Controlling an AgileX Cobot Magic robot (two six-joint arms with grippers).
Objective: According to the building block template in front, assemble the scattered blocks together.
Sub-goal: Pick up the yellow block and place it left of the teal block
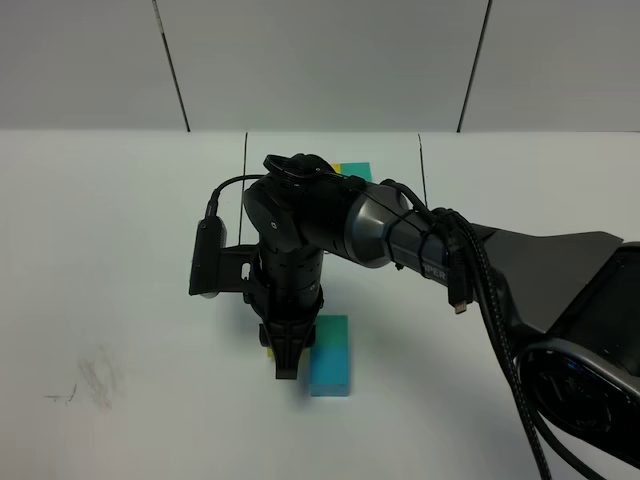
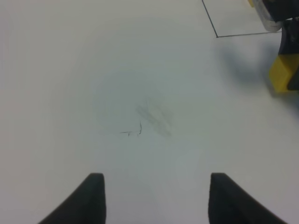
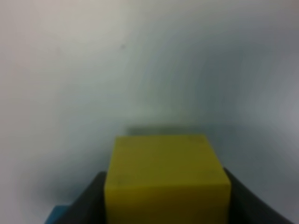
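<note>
My right gripper (image 3: 166, 205) clasps the yellow block (image 3: 167, 179) beside the joined teal-green block (image 1: 331, 333) and sky-blue block (image 1: 330, 372); lowered skewed, it could shove them apart, while my left gripper (image 2: 156, 196) waits open.

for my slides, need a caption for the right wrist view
Right gripper holding the yellow block between its fingers above the white table.

Table (image 1: 100, 250) is plain white with thin black lines and a greyish pencil-like smudge (image 2: 154, 119). Yellow cube (image 3: 166, 179) sits bright between the black hand (image 3: 166, 205) fingers, right next to a teal-green cube (image 1: 331, 333) and sky-blue cube (image 1: 329, 372).
</note>
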